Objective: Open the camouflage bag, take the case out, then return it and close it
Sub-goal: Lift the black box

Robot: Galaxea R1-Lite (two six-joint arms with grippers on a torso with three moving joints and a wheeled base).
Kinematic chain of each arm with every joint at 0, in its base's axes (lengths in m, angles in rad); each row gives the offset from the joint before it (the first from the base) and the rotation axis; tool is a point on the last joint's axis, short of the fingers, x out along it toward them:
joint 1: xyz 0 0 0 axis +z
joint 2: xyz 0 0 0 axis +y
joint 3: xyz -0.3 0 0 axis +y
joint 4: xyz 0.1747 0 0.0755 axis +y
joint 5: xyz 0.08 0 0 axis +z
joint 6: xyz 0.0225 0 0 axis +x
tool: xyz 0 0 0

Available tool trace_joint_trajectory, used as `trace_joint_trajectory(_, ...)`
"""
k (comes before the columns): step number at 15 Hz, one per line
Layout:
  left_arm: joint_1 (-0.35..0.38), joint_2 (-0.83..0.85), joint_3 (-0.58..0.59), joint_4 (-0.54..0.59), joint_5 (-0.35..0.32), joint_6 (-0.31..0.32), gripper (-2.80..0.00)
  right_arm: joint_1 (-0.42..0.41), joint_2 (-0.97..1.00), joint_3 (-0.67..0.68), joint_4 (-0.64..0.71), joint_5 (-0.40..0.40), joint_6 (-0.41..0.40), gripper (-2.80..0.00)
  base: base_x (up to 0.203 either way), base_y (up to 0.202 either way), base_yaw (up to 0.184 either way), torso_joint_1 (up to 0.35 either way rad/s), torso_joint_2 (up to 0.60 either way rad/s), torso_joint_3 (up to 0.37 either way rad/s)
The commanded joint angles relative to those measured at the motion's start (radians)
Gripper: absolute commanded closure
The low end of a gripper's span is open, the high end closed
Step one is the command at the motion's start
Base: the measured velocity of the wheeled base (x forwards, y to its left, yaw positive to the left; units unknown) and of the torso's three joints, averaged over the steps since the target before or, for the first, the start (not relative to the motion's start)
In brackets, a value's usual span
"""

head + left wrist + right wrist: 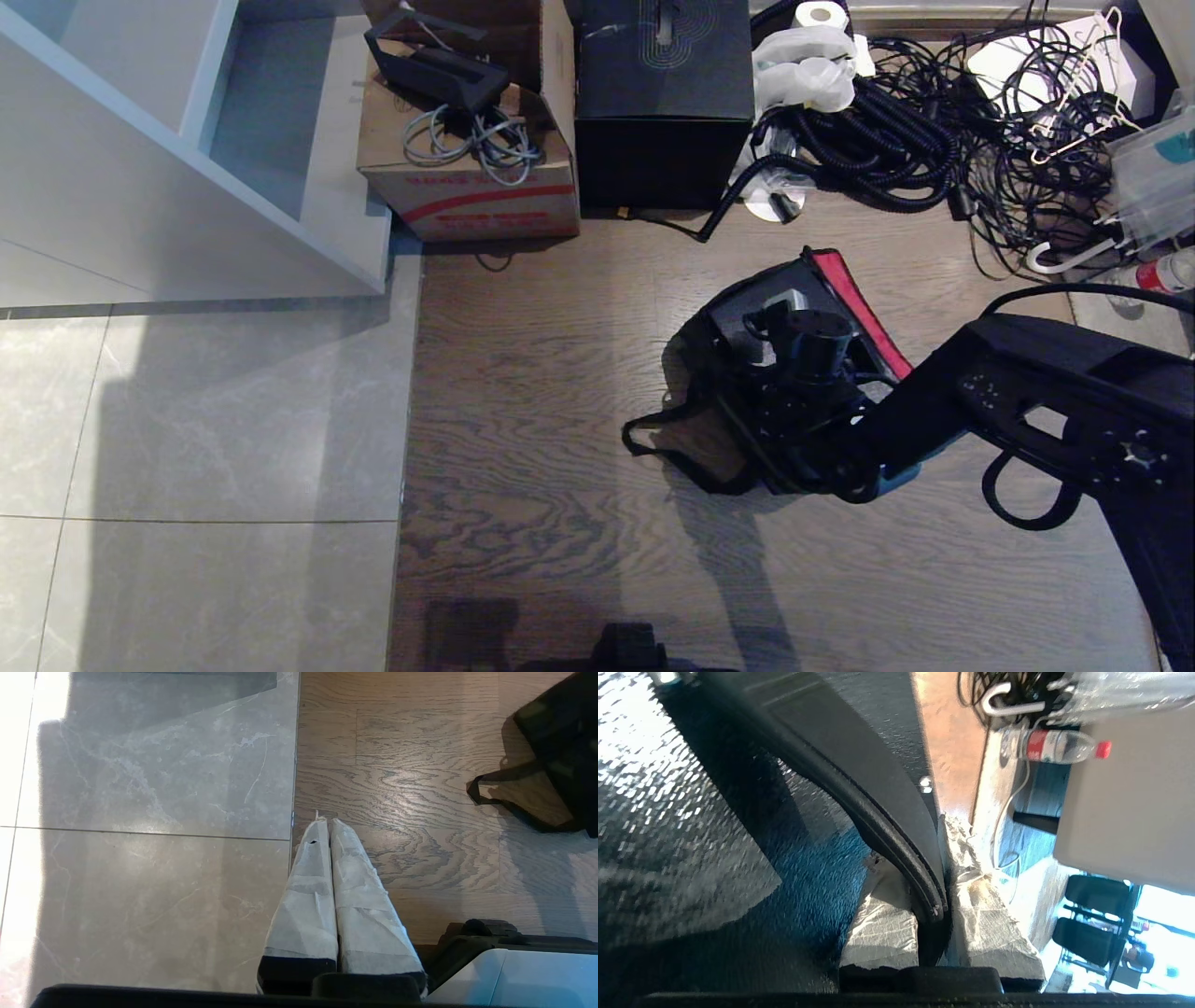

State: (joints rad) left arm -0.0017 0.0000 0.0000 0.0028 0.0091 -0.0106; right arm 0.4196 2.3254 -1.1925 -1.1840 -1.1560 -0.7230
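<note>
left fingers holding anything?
No. In the left wrist view the left gripper has its fingers pressed together with nothing between them, above bare floor.

Most of camouflage bag [709, 439] behind right arm [1027, 401]; bag interior partly seen, case unseen.

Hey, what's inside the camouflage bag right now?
The camouflage bag stands open, its red-edged lid tipped back. Grey lining shows inside, and the right gripper is closed on a black rim there. The right arm covers the rest, so the case cannot be confirmed.
</note>
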Motion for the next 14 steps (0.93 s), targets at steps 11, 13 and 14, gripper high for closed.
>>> trace_joint_trajectory(11,0.0,0.0,0.0,0.0,0.0,0.0,0.0,0.028,-0.207,0.141,0.043,-0.005,-0.011,0.0,0.0,0.0,0.0,0.0,0.0,0.0)
trace_joint_trajectory(13,0.0,0.0,0.0,0.0,0.0,0.0,0.0,0.025,-0.205,0.141,0.048,-0.004,-0.007,0.0,0.0,0.0,0.0,0.0,0.0,0.0)
trace_joint_trajectory(14,0.0,0.0,0.0,0.0,0.0,0.0,0.0,0.024,-0.199,0.14,0.047,0.002,-0.004,0.0,0.0,0.0,0.0,0.0,0.0,0.0)
